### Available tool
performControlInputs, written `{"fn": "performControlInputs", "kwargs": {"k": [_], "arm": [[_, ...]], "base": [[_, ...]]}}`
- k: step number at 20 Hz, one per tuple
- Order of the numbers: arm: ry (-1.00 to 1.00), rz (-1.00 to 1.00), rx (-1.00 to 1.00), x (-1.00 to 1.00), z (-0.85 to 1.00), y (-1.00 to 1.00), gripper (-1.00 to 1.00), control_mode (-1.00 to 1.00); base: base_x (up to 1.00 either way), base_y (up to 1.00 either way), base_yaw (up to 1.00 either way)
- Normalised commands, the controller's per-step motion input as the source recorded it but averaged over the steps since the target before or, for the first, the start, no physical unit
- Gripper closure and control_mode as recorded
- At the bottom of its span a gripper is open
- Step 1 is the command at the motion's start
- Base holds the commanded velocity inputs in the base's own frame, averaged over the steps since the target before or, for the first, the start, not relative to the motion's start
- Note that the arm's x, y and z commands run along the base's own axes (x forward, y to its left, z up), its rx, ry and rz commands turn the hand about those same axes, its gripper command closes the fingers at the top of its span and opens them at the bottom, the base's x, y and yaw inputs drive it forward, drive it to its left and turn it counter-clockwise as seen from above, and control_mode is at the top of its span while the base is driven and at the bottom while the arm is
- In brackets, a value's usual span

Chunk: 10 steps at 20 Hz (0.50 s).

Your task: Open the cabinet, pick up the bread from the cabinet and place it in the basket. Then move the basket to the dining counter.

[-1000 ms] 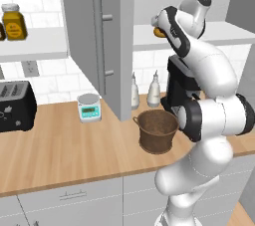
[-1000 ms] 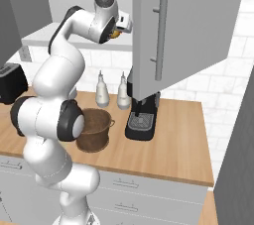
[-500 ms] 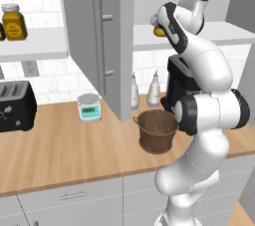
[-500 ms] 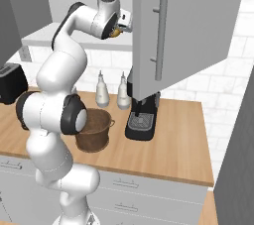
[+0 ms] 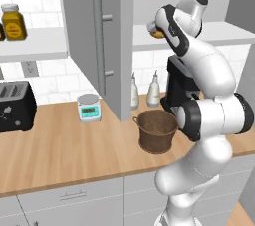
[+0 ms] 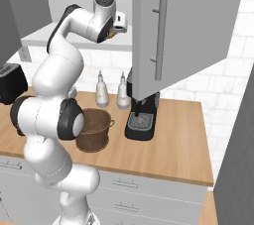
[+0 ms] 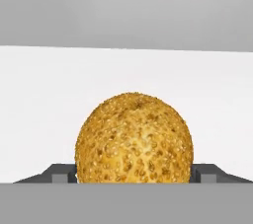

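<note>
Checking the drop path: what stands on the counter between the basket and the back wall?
Two white bottles stand there, behind the basket and beside the coffee machine; both base views show them.

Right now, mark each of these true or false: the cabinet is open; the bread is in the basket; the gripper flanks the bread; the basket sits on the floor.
1. The cabinet is open. True.
2. The bread is in the basket. False: it sits on the cabinet's white shelf; the basket holds nothing visible.
3. The gripper flanks the bread. True: a fingertip shows at each side of it.
4. The basket sits on the floor. False: it stands on the counter, beside the coffee machine.
</note>
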Motion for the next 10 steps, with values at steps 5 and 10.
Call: {"fn": "performControlInputs", "kwargs": {"k": [5, 10], "arm": [[-0.12, 0.12, 0.00, -0.01, -0.15, 0.00, 1.00, -1.00], [-0.11, 0.02, 0.00, -0.50, 0.02, 0.12, 1.00, -1.00]], "base": [[0.00, 0.00, 0.00], [0.00, 0.00, 0.00]]}}
